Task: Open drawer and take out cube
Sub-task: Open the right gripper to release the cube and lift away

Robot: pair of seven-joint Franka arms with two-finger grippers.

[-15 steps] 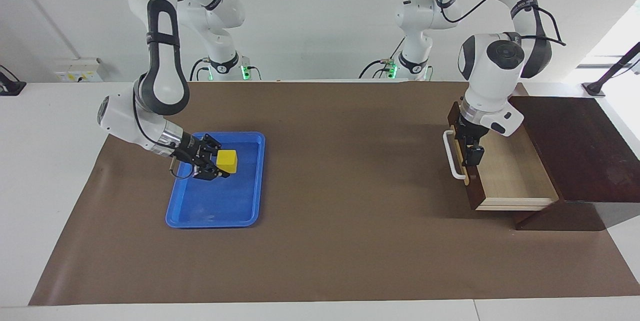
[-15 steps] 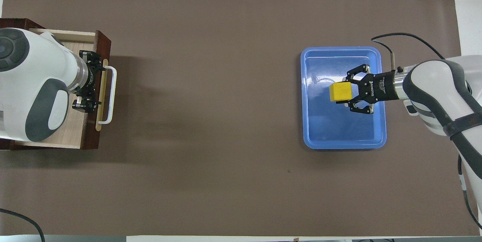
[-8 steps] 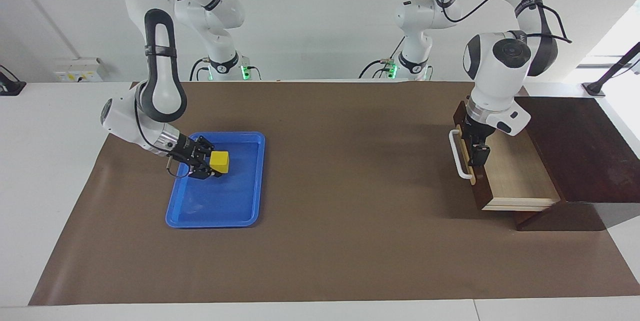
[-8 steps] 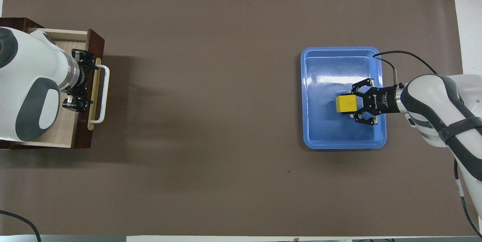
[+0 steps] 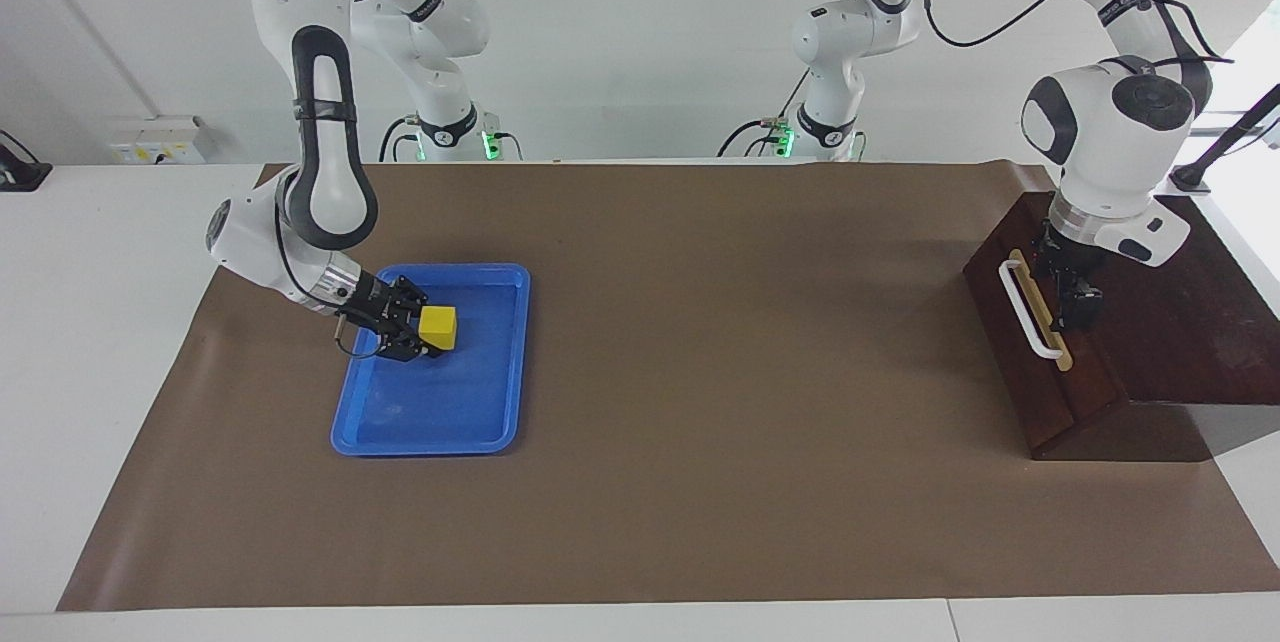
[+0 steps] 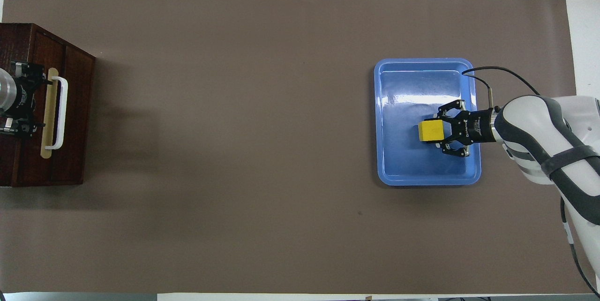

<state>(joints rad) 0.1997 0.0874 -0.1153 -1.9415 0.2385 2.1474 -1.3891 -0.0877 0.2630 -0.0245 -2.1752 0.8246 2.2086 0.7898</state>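
Cube (image 5: pixel 438 328) (small, bright yellow) sits low in the blue tray (image 5: pixel 497 362) at the right arm's end of the table, clamped between the fingers of the right gripper (image 5: pixel 418 331), which reaches in sideways from the tray's outer edge. Bare brown mat (image 5: pixel 700 342) fills the middle. At the left arm's end, the drawer (image 5: pixel 1030 342) lies pushed flush into its dark box (image 5: pixel 1180 312); the left gripper (image 5: pixel 1075 302) hangs just above the box beside the white handle (image 5: pixel 1030 310), its jaws wide open.
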